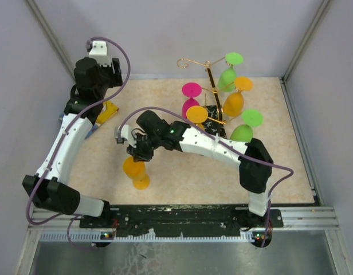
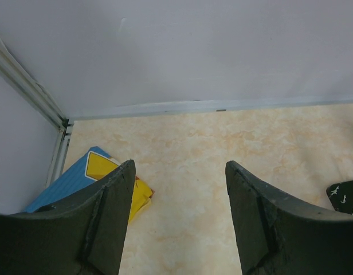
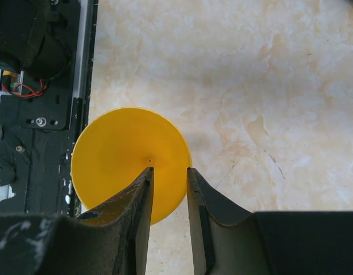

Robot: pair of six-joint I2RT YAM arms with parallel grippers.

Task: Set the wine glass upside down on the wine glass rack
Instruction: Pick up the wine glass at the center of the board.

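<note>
Showing a beige marbled table (image 1: 279, 172) enclosed by grey walls (image 1: 165, 34): orange wine glass (image 1: 133, 167) upright near the front edge, foot down, long axis vertical. Right gripper (image 3: 169, 171) narrowly straddles its rim, contact indeterminable. Left gripper (image 2: 179, 166) spread, empty.

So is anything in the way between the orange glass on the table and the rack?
Nothing stands on the table between the glass and the rack. But a pink glass and an orange one already sit on the rack's near side; the free curl is up at the back left.
</note>
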